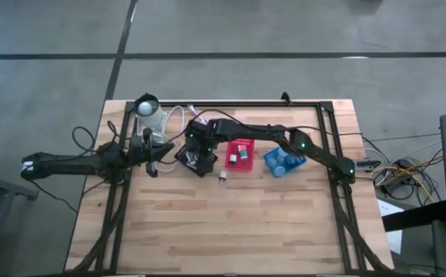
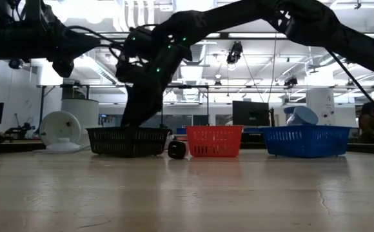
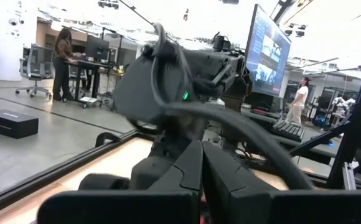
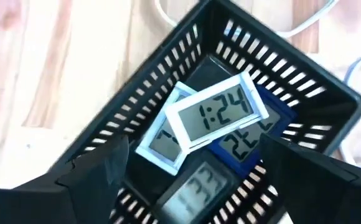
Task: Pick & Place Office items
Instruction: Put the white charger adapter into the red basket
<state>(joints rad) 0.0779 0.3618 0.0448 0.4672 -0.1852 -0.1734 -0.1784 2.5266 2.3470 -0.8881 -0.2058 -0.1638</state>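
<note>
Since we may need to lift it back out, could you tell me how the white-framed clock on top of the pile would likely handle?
The white-framed clock looks flat, stiff and probably light. It lies tilted on other clocks in the black bin, so it may slide when nudged. Its smooth display face could be slippery and scratch-prone.

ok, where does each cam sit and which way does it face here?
High: above the table, straight down; both arms, black bin, red bin, blue bin.
Low: table height, level across into the room; arms overhead, the same three bins in a row.
Left wrist: on the left arm, past its shut fingers at the right arm.
Right wrist: down into the black bin at small clocks; open fingers.
Shared: the black bin, in high, low and right wrist views.
</note>
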